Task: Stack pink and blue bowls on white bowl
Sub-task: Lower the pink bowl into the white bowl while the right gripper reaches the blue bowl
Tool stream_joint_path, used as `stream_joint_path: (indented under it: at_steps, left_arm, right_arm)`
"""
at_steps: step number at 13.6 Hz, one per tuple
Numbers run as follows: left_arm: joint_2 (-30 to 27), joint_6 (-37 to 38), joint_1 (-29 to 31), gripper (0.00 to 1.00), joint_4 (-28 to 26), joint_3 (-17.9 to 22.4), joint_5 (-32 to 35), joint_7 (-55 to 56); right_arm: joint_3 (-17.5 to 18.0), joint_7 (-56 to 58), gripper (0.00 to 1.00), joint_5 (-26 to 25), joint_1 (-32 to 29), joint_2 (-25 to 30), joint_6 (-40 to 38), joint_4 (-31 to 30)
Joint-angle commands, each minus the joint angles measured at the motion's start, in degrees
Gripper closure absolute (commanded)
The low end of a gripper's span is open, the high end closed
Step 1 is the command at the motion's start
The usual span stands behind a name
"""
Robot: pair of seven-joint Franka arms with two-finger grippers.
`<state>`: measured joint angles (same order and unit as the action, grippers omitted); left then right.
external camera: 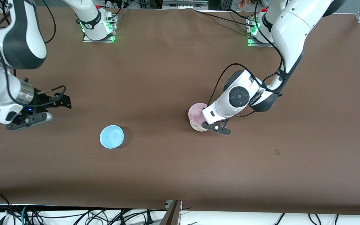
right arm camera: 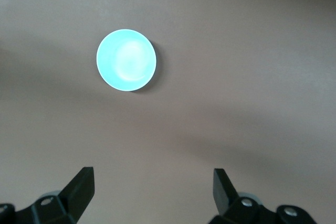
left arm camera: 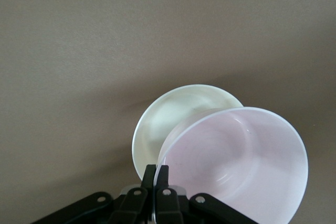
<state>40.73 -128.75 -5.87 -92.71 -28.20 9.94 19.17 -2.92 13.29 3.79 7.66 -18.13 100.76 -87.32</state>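
Observation:
My left gripper (external camera: 205, 122) (left arm camera: 156, 174) is shut on the rim of the pale pink bowl (external camera: 196, 112) (left arm camera: 236, 161) and holds it tilted. The pink bowl hangs partly over the white bowl (external camera: 198, 127) (left arm camera: 165, 124), which stands on the brown table near the middle. I cannot tell whether the two bowls touch. The light blue bowl (external camera: 112, 136) (right arm camera: 126, 60) stands upright on the table, toward the right arm's end and apart from the other two. My right gripper (external camera: 59, 109) (right arm camera: 154, 182) hangs open over bare table near that end, with nothing between its fingers.
The brown table cover (external camera: 173, 175) spreads wide around the bowls. The two arm bases (external camera: 98, 29) (external camera: 258, 32) stand at the table's edge farthest from the front camera. Loose cables (external camera: 73, 215) lie below the nearest edge.

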Motion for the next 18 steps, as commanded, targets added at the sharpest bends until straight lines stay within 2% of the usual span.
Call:
stream_joint_path:
  at_steps: [1, 4, 6, 7, 10, 13, 15, 16, 17, 18]
  left_arm:
    - [1.27, -3.33, -0.37, 1.0, 0.52, 0.16, 1.49, -0.62]
    - [1.45, -4.05, -0.19, 1.0, 0.69, 0.16, 4.65, -1.23]
    - [1.54, -4.05, 0.07, 1.0, 0.69, 0.16, 4.56, -2.9]
    - [1.89, -4.14, 0.07, 1.0, 0.69, 0.16, 4.56, -3.08]
    - [1.98, -4.05, 0.42, 1.0, 0.61, 0.16, 4.56, -3.61]
    - [2.68, -4.05, 0.42, 1.0, 0.69, 0.16, 4.48, -3.79]
    - [2.69, -3.96, 0.25, 1.0, 0.69, 0.16, 3.69, -3.18]
    - [2.69, -3.96, 0.25, 0.43, 0.87, 0.16, 3.69, -3.26]
    - [2.34, -3.87, 0.25, 0.0, 1.04, -0.02, 3.69, -3.26]
    - [2.16, -3.79, 0.25, 0.0, 1.3, -0.02, 3.69, -3.0]
  right_arm:
    - [0.11, -0.37, 0.0, 0.95, -0.27, -1.03, 0.49, 0.84]
    - [0.02, -0.28, 0.0, 2.71, -0.45, -1.82, 0.58, 0.84]
    - [-0.06, -0.37, 0.0, 3.06, -0.54, -6.53, 2.15, 0.84]
    - [-0.07, -0.8, 0.0, 5.15, -0.71, -7.44, 2.25, 0.92]
    - [-0.07, -7.12, 0.0, 5.69, -0.36, -8.06, 3.65, 0.93]
    - [0.2, -9.51, 0.0, 4.12, 1.56, -10.69, 6.37, 0.92]
    - [0.2, -10.55, 0.0, 2.54, 3.15, -13.58, 12.06, 0.92]
    - [0.2, -10.56, 0.0, 2.27, 3.24, -14.73, 14.79, 0.92]
    - [0.2, -9.95, 0.0, 1.49, 3.15, -15.78, 16.99, 0.84]
    - [0.2, -9.95, 0.0, 0.61, 3.15, -16.93, 18.75, 0.84]
